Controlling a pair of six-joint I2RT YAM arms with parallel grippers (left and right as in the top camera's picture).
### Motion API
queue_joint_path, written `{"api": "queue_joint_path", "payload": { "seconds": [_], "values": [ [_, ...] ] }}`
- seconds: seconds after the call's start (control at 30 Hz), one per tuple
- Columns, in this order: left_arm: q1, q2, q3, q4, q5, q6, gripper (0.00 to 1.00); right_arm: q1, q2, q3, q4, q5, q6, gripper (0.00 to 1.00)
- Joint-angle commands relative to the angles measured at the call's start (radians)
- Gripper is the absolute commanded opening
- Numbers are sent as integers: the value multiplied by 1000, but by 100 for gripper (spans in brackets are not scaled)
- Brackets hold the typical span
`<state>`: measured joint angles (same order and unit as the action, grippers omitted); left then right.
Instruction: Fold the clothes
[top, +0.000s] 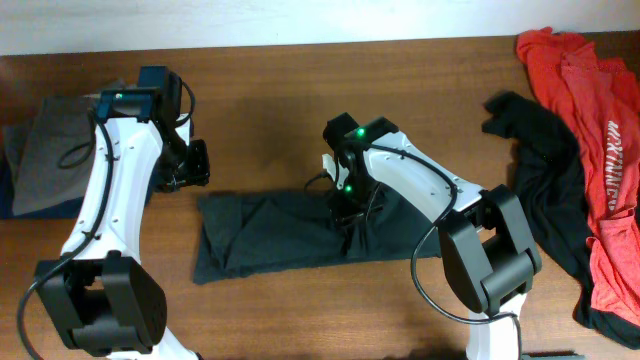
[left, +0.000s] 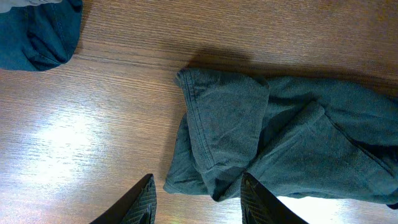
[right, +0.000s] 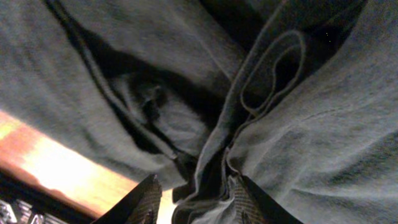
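The large black cotton T-shirt (top: 270, 235) lies mid-surface, already gathered into a long, lumpy strip on the brown wooden surface (top: 280, 100). It is partly folded and not yet a compact square. The right claw (right: 193, 186) is pressed into the strip's right half, its fingers apart and straddling a ridge of cloth. In so dark and close a view it probably has no grip yet. The left claw (left: 196, 185) hovers open over the strip's left end. The crosswise folds and the smoothing remain.

- The overhead camera is looking straight down from high above the whole brown wooden table (top: 280, 90).
- The left wrist camera is looking down, fairly near, at one end of the black cotton T-shirt (left: 230, 124).
- The right wrist camera is sitting very close against that same shirt.
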<state>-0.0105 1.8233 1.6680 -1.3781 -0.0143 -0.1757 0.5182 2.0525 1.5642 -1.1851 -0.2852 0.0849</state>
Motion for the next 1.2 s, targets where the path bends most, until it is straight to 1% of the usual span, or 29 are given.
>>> {"api": "queue_joint_path", "payload": {
  "seconds": [0.0, 0.03, 0.13, 0.23, 0.33, 0.37, 0.43, 0.47, 0.7, 0.93, 1.0, 1.1, 1.17],
  "values": [
    [5, -4, 1, -4, 11, 12, 44, 5, -16, 84, -39, 14, -25, 43],
    [5, -4, 1, -4, 11, 13, 48, 5, -25, 101, -53, 38, -23, 43],
    [4, -4, 1, -9, 21, 13, 54, 5, -80, 204, -145, 231, 76, 43],
    [4, -4, -8, -14, 26, 15, 64, 2, -132, 281, -208, 370, 157, 44],
    [4, -4, -48, -11, 37, 19, 69, -21, -183, 298, -229, 439, 214, 50],
    [4, -4, -72, -10, 68, 43, 70, -39, -190, 298, -235, 439, 214, 55],
    [4, -4, -109, -2, 108, 74, 70, -63, -190, 298, -251, 439, 214, 57],
    [4, -4, -163, 9, 117, 80, 71, -101, -188, 285, -269, 440, 213, 57],
    [4, -4, -307, 61, 132, 102, 76, -217, -188, 284, -318, 439, 208, 57],
    [5, -4, -454, 208, 131, 103, 78, -276, -188, 284, -348, 440, 208, 57],
    [5, -4, -504, 278, 134, 118, 78, -279, -188, 284, -348, 440, 207, 57],
    [5, -3, -552, 356, 136, 124, 81, -279, -188, 284, -348, 440, 204, 57],
    [5, -3, -583, 412, 163, 124, 82, -279, -188, 284, -347, 440, 204, 57]
  ]
}}
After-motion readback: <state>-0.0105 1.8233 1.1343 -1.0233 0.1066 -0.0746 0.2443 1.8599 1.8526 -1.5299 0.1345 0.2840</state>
